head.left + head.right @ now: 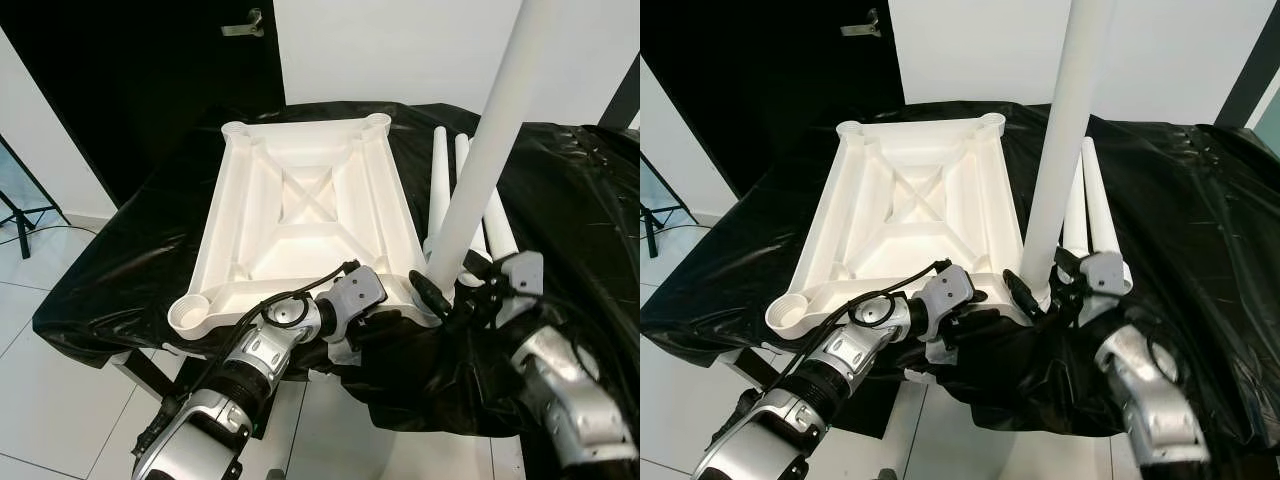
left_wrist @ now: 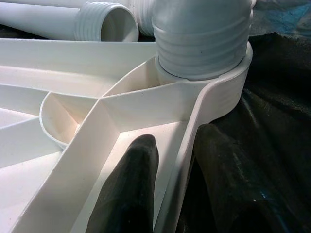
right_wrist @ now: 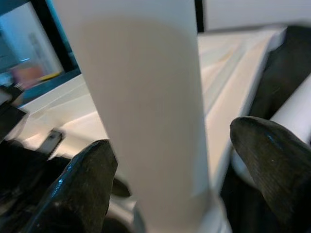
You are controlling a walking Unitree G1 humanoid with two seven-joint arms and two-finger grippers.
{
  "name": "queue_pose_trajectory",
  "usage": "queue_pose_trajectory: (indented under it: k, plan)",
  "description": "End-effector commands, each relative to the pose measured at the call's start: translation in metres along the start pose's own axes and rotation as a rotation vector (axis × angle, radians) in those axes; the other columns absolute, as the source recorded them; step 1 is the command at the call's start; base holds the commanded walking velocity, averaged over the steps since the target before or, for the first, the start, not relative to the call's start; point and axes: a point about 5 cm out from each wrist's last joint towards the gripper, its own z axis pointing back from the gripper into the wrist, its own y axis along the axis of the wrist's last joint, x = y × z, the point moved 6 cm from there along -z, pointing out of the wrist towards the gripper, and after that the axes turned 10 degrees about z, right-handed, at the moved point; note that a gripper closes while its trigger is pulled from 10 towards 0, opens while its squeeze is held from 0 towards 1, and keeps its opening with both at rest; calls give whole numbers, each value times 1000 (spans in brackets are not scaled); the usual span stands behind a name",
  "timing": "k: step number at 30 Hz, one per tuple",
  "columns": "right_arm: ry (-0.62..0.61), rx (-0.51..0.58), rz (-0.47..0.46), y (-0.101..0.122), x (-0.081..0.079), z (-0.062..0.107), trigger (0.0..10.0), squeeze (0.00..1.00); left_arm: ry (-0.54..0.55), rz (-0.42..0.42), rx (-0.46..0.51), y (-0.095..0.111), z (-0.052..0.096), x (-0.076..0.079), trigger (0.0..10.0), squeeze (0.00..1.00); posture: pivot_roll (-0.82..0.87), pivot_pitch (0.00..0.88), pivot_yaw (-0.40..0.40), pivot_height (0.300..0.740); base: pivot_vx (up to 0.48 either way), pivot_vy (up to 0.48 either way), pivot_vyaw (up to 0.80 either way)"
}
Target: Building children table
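A black plastic sheet drapes the worktop; a dark door with a metal handle stands far left.

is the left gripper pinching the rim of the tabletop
Yes, the left gripper has one finger inside and one outside the rim of the upside-down tabletop, near the upright leg.

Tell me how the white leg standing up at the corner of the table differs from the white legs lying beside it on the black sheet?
The standing leg is upright, its threaded end seated in the near right corner socket of the upturned tabletop; the loose legs lie flat on the black sheet, joined to nothing. The right gripper brackets the standing leg's base, while nothing touches the loose ones. The left gripper straddles the tabletop's rim nearby. All are the same white, tapering, threaded tubes.
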Motion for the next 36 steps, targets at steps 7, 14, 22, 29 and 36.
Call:
queue_pose_trajectory:
  k: [7,14,22,29,36]
  plan:
    - [240,-65,-142,-10,-2,5,0,0,-11,35,-91,-27,2,5,10000,0,169,0,13,740,0,0,0]
    - [231,-66,-145,-10,6,4,0,0,-11,37,-95,-30,4,6,10000,0,173,0,15,740,0,0,0]
    - [-71,-86,-109,-28,0,10,0,0,-11,35,-95,-29,3,6,10000,0,172,0,9,740,0,0,0]
    - [-425,-63,-53,-30,-6,31,0,0,-12,36,-94,-30,2,8,10000,0,172,0,9,740,0,0,0]
    - [-558,-52,21,-22,8,36,0,0,-18,35,-96,-30,1,9,10000,0,165,0,15,740,0,0,0]
